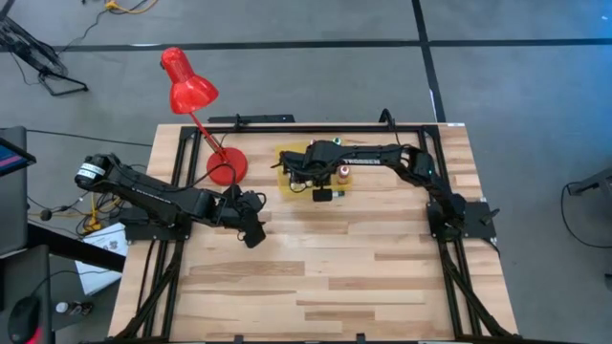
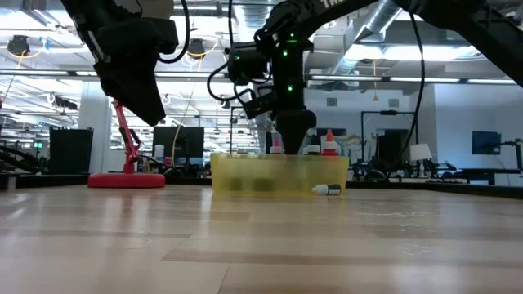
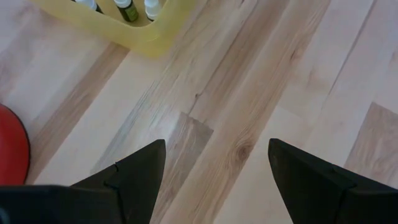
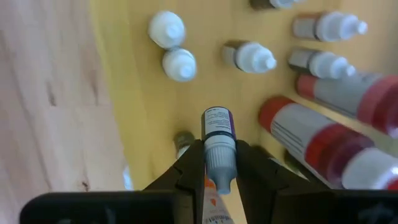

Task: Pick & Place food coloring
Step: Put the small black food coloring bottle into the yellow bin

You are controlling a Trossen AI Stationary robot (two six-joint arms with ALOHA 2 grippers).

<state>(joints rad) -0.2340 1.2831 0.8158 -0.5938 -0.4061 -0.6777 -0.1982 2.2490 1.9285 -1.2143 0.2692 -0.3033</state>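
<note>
Right claw (image 4: 219,163) clamps a dark food coloring bottle (image 4: 217,134) over the yellow tray (image 1: 288,183), above other upright bottles (image 4: 166,28). One bottle (image 2: 327,189) lies on the bench (image 1: 335,268) just beside the tray. Left claw (image 3: 214,168) spread wide, empty, above bare bench near red lamp base (image 1: 227,165).

Even, bright overhead light in the high view; soft short shadows under both arms on the pale wooden plank worktop (image 1: 316,258). Low view is backlit: long ceiling strip lights (image 2: 384,51) glare, both arms read as near-black silhouettes, and the near worktop is blurred with a faint sheen. Translucent yellow plastic tray (image 2: 278,173) looks hazy. Left wrist view is bright, wood grain sharp, dark fingers soft at the edges. Right wrist view is warm, white-capped small bottles (image 4: 174,46) are slightly blurred, closest one least.
</note>
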